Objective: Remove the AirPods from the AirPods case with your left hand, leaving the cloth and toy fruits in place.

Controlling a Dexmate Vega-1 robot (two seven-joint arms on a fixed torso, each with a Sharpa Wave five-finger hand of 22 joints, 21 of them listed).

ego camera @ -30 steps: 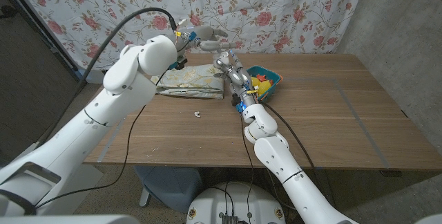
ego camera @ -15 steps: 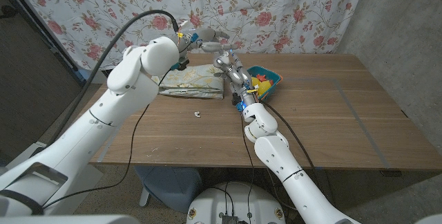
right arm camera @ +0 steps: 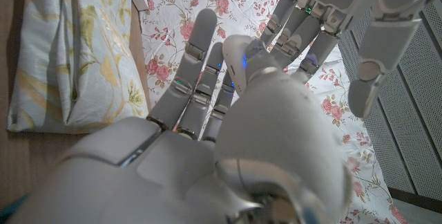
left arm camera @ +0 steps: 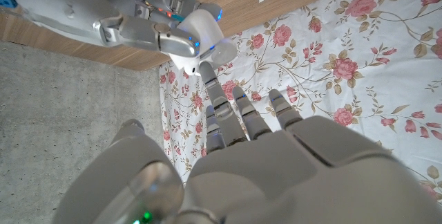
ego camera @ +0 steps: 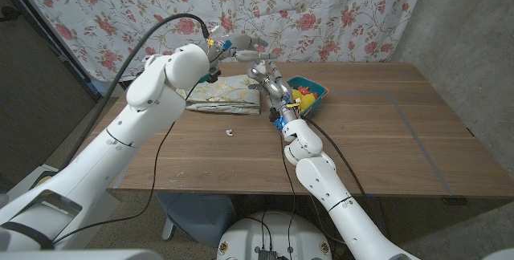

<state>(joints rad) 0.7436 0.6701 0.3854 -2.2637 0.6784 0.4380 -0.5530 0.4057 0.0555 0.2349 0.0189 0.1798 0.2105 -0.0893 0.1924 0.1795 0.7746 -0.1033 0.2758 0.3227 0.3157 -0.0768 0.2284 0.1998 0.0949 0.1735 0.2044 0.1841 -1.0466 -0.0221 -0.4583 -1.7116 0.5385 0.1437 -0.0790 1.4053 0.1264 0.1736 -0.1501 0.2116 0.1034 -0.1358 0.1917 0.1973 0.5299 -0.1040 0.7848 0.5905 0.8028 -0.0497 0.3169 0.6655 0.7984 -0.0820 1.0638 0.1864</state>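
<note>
We see a wooden table [ego camera: 377, 132] in front of a rose-patterned curtain [ego camera: 337, 11] that fills the upper part of the head view. Above the table's far edge, in the upper middle of that frame, the right hand [ego camera: 267, 77] holds a white AirPods case [left arm camera: 200, 34] up off the table; in the left wrist view the case sits in the upper left centre, its rounded white body clasped in the right hand's fingers. The left hand [ego camera: 241, 49] meets it there from the upper left, and its fingers [left arm camera: 238, 110] reach to the case, one fingertip touching the white shell; whether it has hold of an earbud we cannot tell. A small white piece, seemingly one AirPod [ego camera: 230, 132], lies alone on the bare wood just left of the frame's centre, in front of the cloth. The folded floral cloth [ego camera: 223, 95] lies on the table at upper left centre, just below the left hand. To the right of the right hand sits a blue tray [ego camera: 318, 93] holding toy fruits [ego camera: 303, 97], yellow and red among them.
</note>
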